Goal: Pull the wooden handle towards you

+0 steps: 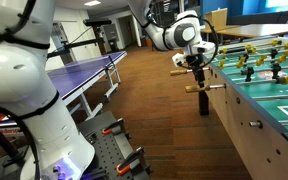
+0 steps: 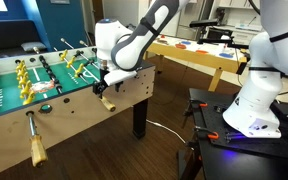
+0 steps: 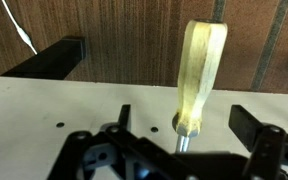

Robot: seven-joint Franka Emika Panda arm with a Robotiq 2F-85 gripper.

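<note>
Wood floor runs alongside the foosball surface (image 1: 256, 132), and the handle (image 3: 199, 80) juts straight out from its side wall. The tool (image 3: 184, 118) hangs just off that wall, jaws wide on either side of the handle and not touching it. I'd say it is lined up so that closing gives a straight outward pull.

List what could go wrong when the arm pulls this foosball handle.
1. In the wrist view the wooden handle stands between the open jaws of the gripper, untouched. Pulling before closing would likely leave it behind.
2. The handle sits roughly centred in that gap, but closing may still push it sideways or grip it poorly.
3. The gripper hangs close to the foosball table's side wall; a skewed pull might scrape it.
</note>
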